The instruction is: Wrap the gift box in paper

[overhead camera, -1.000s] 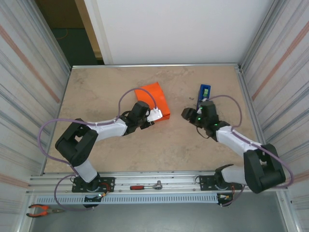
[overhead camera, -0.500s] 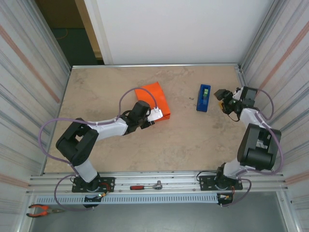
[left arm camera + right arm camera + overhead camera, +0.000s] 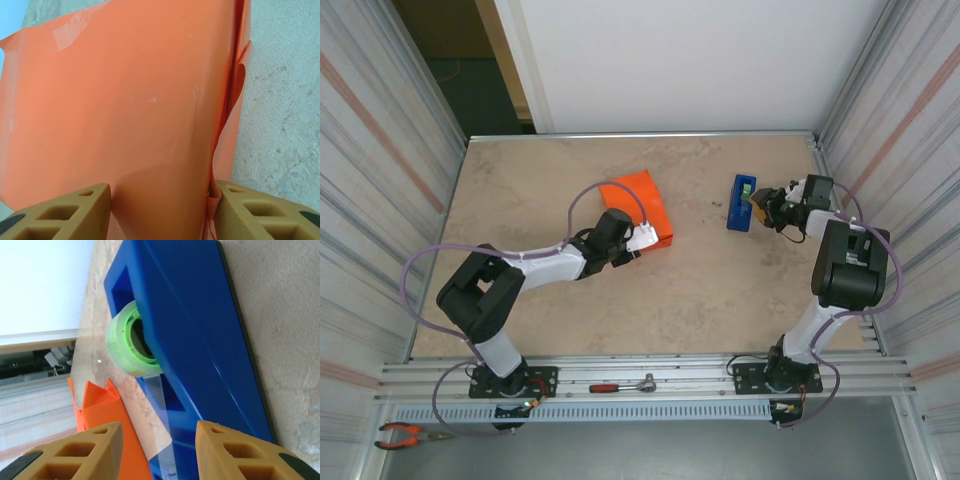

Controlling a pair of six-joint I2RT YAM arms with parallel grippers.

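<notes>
Nearest you, pliers (image 3: pixel 408 434) lie on the front ledge and a ratchet (image 3: pixel 623 385) lies on the rail (image 3: pixel 700 373). Farther in, your left gripper (image 3: pixel 645 238) is clamped on the paper (image 3: pixel 642 205), an orange bundle folded into a box shape that sits left of the middle of the table (image 3: pixel 660 300). From that wrist you see its fingers (image 3: pixel 65 210) pressing the orange sheet from both sides, and the sheet creases against the right one. Your right gripper (image 3: pixel 757 207) is farther back on the right, just beside the blue tape dispenser (image 3: pixel 742 198), with its jaws apart and pointed at it. From that wrist, the fingers (image 3: pixel 75 450) frame the dispenser's near end and a clear strip of tape running from the green roll (image 3: pixel 131 342). You cannot tell whether either finger touches the blue body. The bundle and the dispenser stand well apart.
</notes>
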